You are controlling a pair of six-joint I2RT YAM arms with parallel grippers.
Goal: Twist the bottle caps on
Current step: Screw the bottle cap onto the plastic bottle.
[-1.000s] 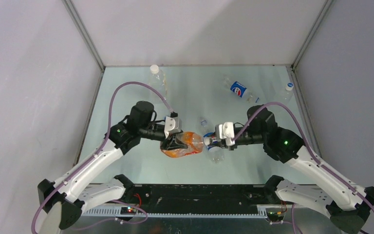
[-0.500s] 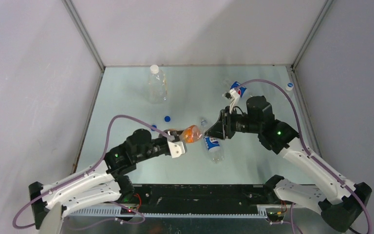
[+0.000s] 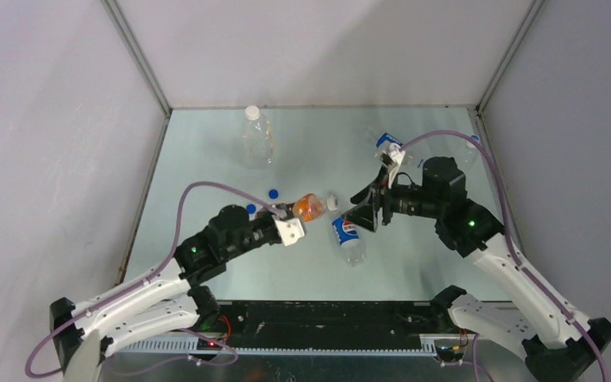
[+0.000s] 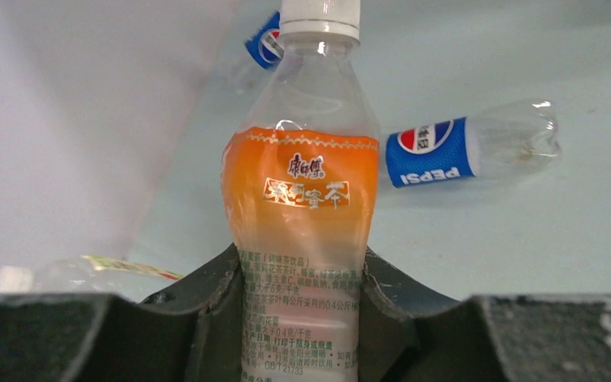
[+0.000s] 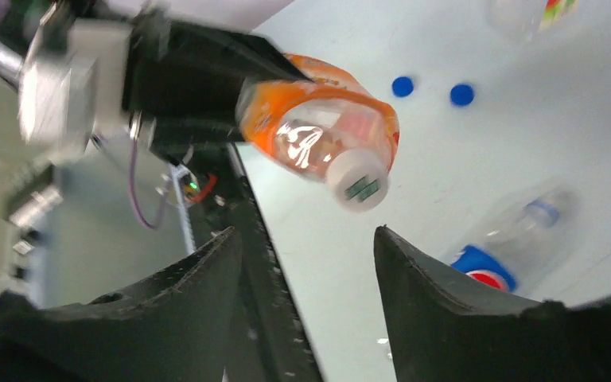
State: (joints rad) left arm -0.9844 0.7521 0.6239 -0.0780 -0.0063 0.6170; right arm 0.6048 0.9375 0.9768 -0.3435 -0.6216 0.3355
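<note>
My left gripper (image 3: 297,216) (image 4: 302,318) is shut on the lower body of a clear bottle with an orange label (image 3: 309,208) (image 4: 301,199) (image 5: 318,123), held off the table with its neck pointing right. A white bottle cap (image 3: 332,204) (image 4: 320,16) (image 5: 357,181) sits on its neck. My right gripper (image 3: 360,213) (image 5: 306,235) stands open and empty just right of that cap, not touching it. Two blue bottle caps (image 3: 273,192) (image 3: 251,208) (image 5: 402,86) (image 5: 462,95) lie loose on the table.
A Pepsi bottle (image 3: 348,237) (image 4: 461,147) (image 5: 517,239) lies on the table under the right gripper. Another Pepsi bottle (image 3: 386,143) (image 4: 264,44) lies at the back, partly behind the right arm. A clear bottle (image 3: 256,135) stands at the back left. Grey walls enclose the table.
My right gripper has opened, let go of the white cap and moved slightly toward the back of the table. The left gripper keeps its hold and has moved the orange bottle slightly toward the back.
</note>
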